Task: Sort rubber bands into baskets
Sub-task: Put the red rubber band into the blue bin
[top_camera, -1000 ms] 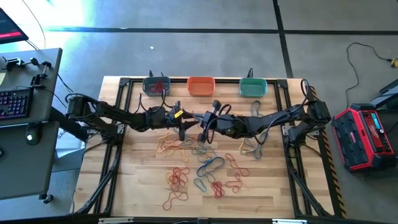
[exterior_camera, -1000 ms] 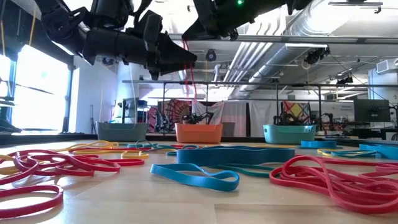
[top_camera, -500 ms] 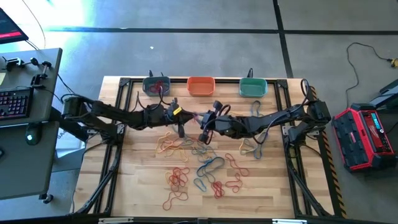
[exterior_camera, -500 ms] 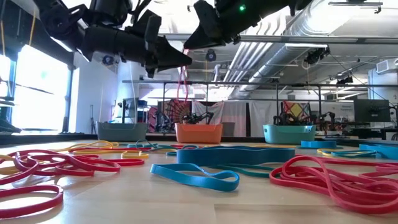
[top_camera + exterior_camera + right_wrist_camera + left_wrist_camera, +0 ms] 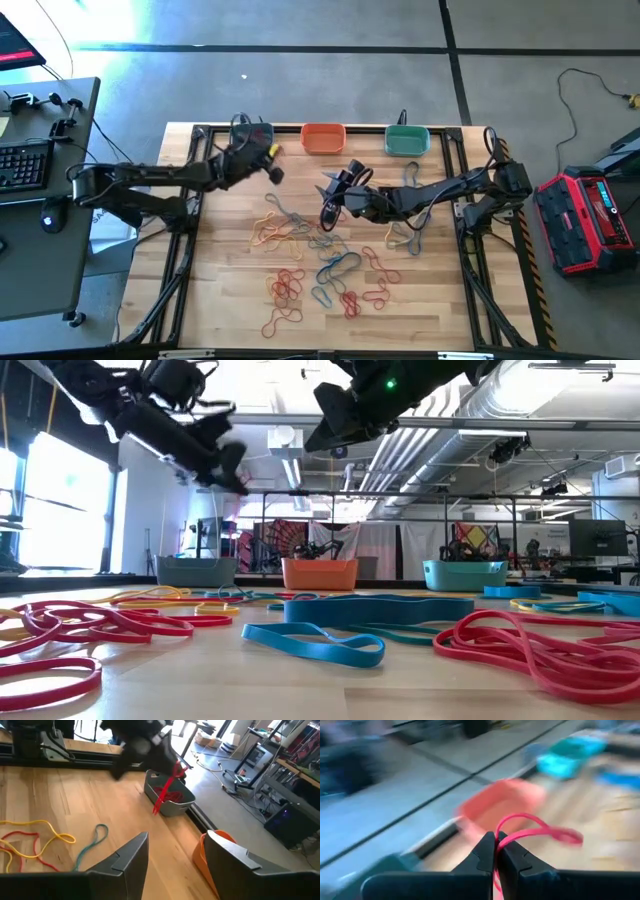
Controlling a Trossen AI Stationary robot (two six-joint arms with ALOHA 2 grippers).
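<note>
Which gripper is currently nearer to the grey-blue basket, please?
Left. The left gripper, holding a red band, is beside the grey-blue basket; the right gripper hovers mid-table.

I see a table of pale wood planks, smooth with a faint sheen. The rubber bands look like soft, matt elastic. The three baskets seem smooth plastic with a dull gloss. My left gripper has matt black plastic-looking fingers; the right gripper looks alike.
</note>
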